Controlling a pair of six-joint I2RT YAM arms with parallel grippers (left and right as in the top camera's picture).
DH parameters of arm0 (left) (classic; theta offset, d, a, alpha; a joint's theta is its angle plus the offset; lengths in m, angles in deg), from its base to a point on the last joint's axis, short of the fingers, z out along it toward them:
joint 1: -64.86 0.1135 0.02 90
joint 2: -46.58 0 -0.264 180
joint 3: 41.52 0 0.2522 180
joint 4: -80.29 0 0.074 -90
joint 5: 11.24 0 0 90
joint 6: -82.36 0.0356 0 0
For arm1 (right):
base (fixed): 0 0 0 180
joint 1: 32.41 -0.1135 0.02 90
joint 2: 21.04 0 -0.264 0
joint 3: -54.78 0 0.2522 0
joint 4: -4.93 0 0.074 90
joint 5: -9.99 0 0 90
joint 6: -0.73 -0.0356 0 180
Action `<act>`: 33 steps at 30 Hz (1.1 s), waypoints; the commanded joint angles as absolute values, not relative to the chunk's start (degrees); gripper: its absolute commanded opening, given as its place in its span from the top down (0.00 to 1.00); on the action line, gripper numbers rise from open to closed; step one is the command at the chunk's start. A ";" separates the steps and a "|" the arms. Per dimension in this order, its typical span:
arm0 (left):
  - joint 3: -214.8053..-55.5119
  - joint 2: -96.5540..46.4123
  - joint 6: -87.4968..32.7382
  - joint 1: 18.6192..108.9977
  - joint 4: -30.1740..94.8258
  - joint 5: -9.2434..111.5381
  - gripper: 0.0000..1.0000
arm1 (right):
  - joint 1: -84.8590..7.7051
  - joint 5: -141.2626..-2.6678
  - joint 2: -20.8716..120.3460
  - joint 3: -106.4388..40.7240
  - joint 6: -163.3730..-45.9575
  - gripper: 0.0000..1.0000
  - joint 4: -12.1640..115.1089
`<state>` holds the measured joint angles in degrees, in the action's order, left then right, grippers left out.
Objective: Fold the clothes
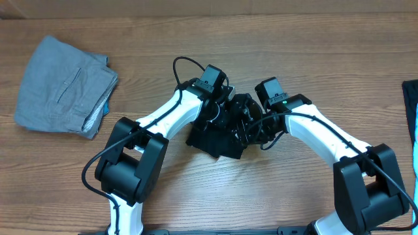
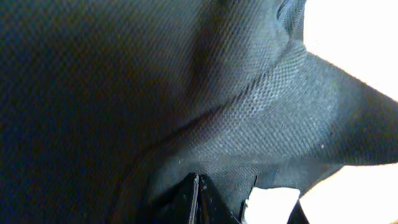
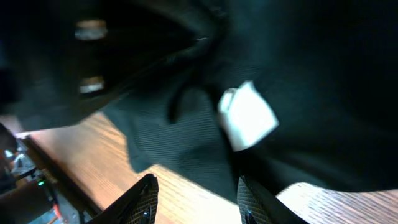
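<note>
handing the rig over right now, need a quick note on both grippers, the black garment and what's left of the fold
Left gripper: shut on the black garment.
Right gripper: open, holding nothing, beside the garment's white tag.
Garment: bunched on the table between both grippers, no neat fold yet.
Grey folded trousers: apart, far to the left, not involved.
Left to do: spread it flat and fold it.

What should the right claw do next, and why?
Probably close the right claw on the black garment: its jaws stand apart with nothing between them, the white tag just ahead, while the left claw is shut, apparently pinching the fabric.
</note>
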<state>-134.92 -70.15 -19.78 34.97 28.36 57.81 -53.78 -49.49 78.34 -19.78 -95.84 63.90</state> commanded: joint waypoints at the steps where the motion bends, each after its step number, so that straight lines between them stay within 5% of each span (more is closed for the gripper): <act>1: -136.30 -69.65 -20.94 35.43 26.96 58.19 0.94 | -53.67 -51.54 78.27 -18.84 -96.53 0.55 63.61; 16: -136.84 -69.65 -21.42 35.69 26.30 57.90 0.94 | -56.25 -46.86 80.72 -18.81 -96.77 0.75 64.01; 19: -136.84 -69.65 -21.40 35.69 26.22 58.01 0.93 | -56.25 -46.45 80.72 -18.86 -97.30 0.96 64.75; 29: -136.84 -69.65 -21.40 35.71 26.37 60.17 0.91 | -52.95 -56.85 78.93 -19.84 -101.30 0.96 74.48; 33: -138.09 -69.43 -21.40 36.35 25.82 59.32 0.78 | -52.95 -56.83 78.93 -19.80 -101.30 0.76 74.70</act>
